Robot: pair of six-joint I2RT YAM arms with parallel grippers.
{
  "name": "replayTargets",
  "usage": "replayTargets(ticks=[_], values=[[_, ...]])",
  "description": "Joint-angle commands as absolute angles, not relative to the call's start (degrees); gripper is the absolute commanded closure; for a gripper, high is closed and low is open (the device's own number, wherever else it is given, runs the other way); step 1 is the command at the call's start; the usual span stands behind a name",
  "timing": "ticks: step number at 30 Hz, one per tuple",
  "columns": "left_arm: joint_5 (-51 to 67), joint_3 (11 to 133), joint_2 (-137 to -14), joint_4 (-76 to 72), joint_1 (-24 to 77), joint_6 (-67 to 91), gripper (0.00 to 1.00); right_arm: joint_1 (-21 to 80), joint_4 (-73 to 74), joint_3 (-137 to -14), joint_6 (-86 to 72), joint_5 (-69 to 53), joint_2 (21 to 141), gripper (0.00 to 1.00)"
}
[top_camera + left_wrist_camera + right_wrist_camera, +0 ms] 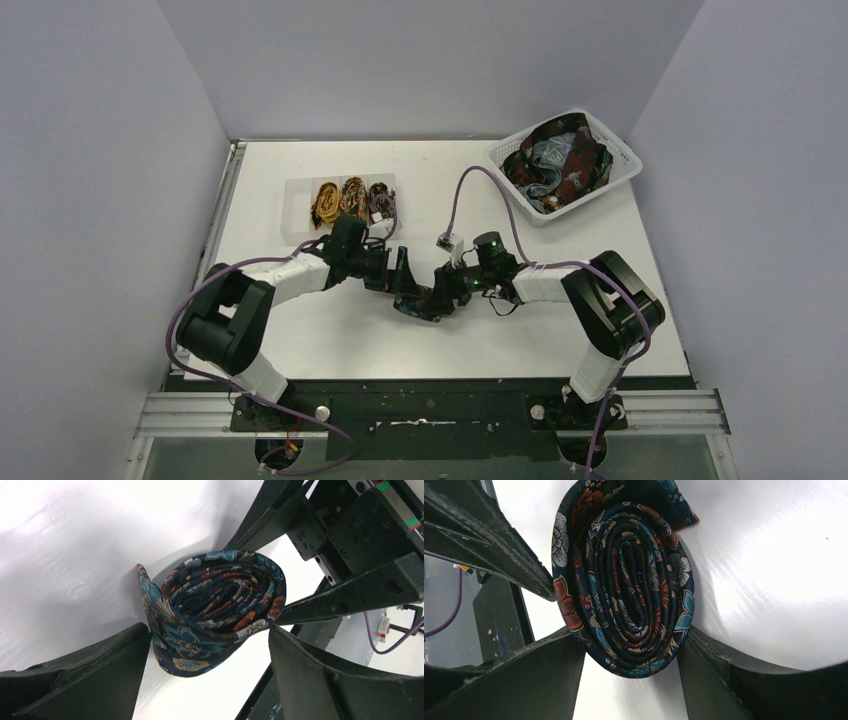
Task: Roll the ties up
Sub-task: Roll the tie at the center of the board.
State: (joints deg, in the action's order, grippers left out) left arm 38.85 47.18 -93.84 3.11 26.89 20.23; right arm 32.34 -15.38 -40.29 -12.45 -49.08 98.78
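A navy floral tie (420, 303) stands rolled into a tight oval coil on the white table, between the two grippers. In the left wrist view the coil (220, 597) sits just past my left gripper (210, 630). Its jaws are wide open, and only the loose lower flap reaches between the tips. In the right wrist view the coil (624, 580) stands on edge. My right gripper (629, 637) is part open around its lower end, with a finger touching each side. The left gripper's fingers also show against the coil's left side.
A clear compartment box (296, 222) behind the left arm holds three rolled ties (350, 197). A white lattice basket (622, 160) at the back right holds several loose ties (560, 160). Purple cables (480, 172) loop over the table behind the right wrist.
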Motion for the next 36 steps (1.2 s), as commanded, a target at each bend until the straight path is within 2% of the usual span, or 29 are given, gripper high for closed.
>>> replayTargets(ticks=[1, 7, 16, 21, 24, 30, 34, 36], values=[[44.9, 52.7, -96.7, 7.4, 27.0, 13.6, 0.15, 32.5, -14.4, -40.2, -10.5, -45.4, 99.1, 0.36], [49.8, 52.5, -97.3, 5.4, 27.5, 12.5, 0.15, 31.1, -16.0, -40.3, -12.1, -49.6, 100.9, 0.37], [52.0, 60.9, -102.9, 19.7, 29.8, 1.0, 0.15, 30.0, -17.1, -40.0, -12.4, -52.2, 101.3, 0.37], [49.0, 62.8, -104.6, 25.3, 30.4, -2.5, 0.21, 29.0, -17.2, -39.9, -13.3, -52.1, 101.0, 0.38], [46.2, 58.7, -102.4, 18.6, 29.5, 4.0, 0.21, 26.3, -19.9, -38.1, -17.3, -54.7, 99.4, 0.24], [42.8, 49.6, -97.2, -1.5, 28.4, 19.0, 0.21, 22.6, -19.1, -37.4, -22.0, -57.4, 94.5, 0.05], [40.7, 46.5, -94.7, -4.6, 27.5, 23.4, 0.2, 22.5, -17.7, -36.1, -26.0, -54.2, 89.0, 0.02], [39.0, 45.6, -93.0, -4.4, 26.6, 24.2, 0.18, 22.8, -18.8, -33.7, -29.6, -51.5, 85.3, 0.04]])
